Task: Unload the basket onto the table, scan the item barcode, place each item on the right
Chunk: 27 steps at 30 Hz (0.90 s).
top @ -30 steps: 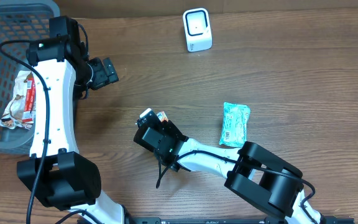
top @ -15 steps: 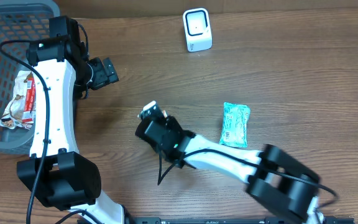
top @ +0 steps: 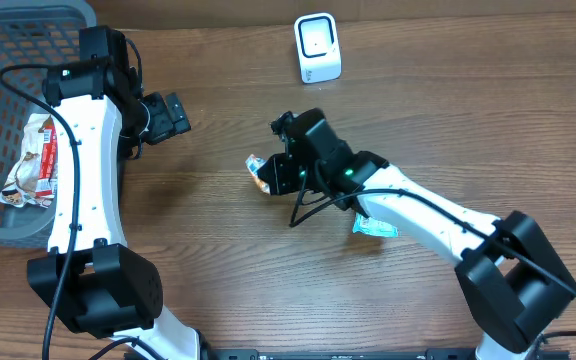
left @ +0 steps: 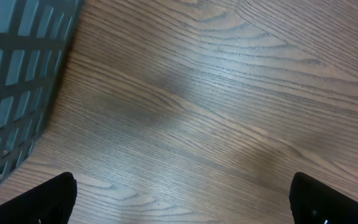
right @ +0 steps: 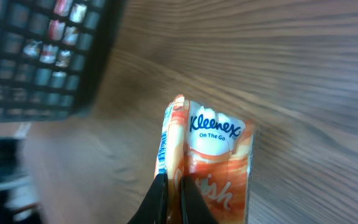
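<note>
The item is an orange Kleenex tissue pack (top: 258, 171), held off the table near its middle by my right gripper (top: 274, 174). In the right wrist view the pack (right: 215, 149) stands upright with its printed face toward the camera. The black jaws of my right gripper (right: 174, 200) are shut on a thin fold at the pack's left edge. No barcode shows on it. The white scanner (top: 318, 47) stands at the back of the table, apart from the pack. My left gripper (top: 174, 114) hangs open beside the basket. Only wood lies between its fingertips (left: 42, 200).
A grey mesh basket (top: 8, 45) fills the left edge and holds a snack packet (top: 34, 162). The basket also appears in the left wrist view (left: 17, 74) and, blurred, in the right wrist view (right: 42, 56). A teal packet (top: 376, 226) lies partly under my right arm.
My right gripper has shut on the tissue pack, lifted it from the table's middle and swung it back, toward the scanner. The left arm has stayed still.
</note>
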Motion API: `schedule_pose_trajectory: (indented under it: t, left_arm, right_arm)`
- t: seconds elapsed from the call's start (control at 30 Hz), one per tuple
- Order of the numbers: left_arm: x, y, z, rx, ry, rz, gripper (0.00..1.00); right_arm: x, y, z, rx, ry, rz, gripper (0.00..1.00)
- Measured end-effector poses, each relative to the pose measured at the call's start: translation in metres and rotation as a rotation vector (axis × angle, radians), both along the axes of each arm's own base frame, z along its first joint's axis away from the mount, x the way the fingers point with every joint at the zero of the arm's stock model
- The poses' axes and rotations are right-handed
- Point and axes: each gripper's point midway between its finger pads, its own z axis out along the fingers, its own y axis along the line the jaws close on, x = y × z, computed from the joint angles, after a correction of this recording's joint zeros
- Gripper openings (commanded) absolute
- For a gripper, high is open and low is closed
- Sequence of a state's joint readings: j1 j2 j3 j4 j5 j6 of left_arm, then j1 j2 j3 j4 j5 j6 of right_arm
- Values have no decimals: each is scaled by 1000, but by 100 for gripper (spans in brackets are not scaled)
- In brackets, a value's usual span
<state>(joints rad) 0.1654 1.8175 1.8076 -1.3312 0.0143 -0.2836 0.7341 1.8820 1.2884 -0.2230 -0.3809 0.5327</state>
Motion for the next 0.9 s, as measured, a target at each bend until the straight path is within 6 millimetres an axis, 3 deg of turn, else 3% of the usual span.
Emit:
schedule_pose_trajectory:
  t: [0.1, 0.33, 0.43, 0.63, 0.9]
  left_arm:
    - [0, 0, 0, 0, 0, 0, 100]
    - [0, 0, 0, 0, 0, 0, 100]
    - [0, 0, 0, 0, 0, 0, 100]
    - [0, 0, 0, 0, 0, 0, 100]
    - [0, 0, 0, 0, 0, 0, 100]
  right_arm:
    - [-9, 7, -10, 66, 30, 53, 4]
    - [-23, 19, -57, 130, 93, 122, 4]
    - [-25, 21, -69, 136, 111, 134, 4]
    - [-28, 22, -71, 143, 128, 147, 16]
    - [-28, 22, -71, 143, 128, 149, 18]
